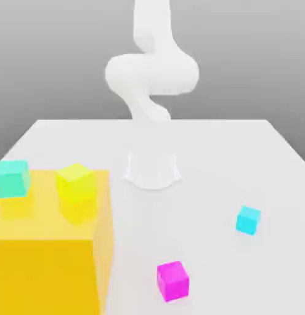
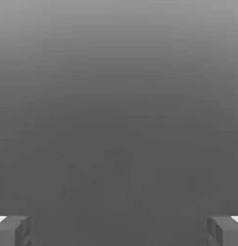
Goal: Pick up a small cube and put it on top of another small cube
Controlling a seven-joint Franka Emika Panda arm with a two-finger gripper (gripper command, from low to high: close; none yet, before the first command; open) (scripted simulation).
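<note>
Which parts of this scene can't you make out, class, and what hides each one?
- Arm, exterior view: its upper part is cut off by the picture's edge.
- Big orange block, exterior view: its base is cut off by the edge.
- Magenta cube, exterior view: its underside is hidden by the cube itself.

The exterior view looks from in front of the arm (image 1: 152,74), facing its base across the pale table (image 1: 210,154) and slightly down. The near table surface runs out of frame, and the arm's upper part is cut off. The hand view looks out from the hand past two fingertips (image 2: 14,230), very close at its edge, toward a plain grey backdrop. The grey backdrop is all the two views seem to share.
</note>
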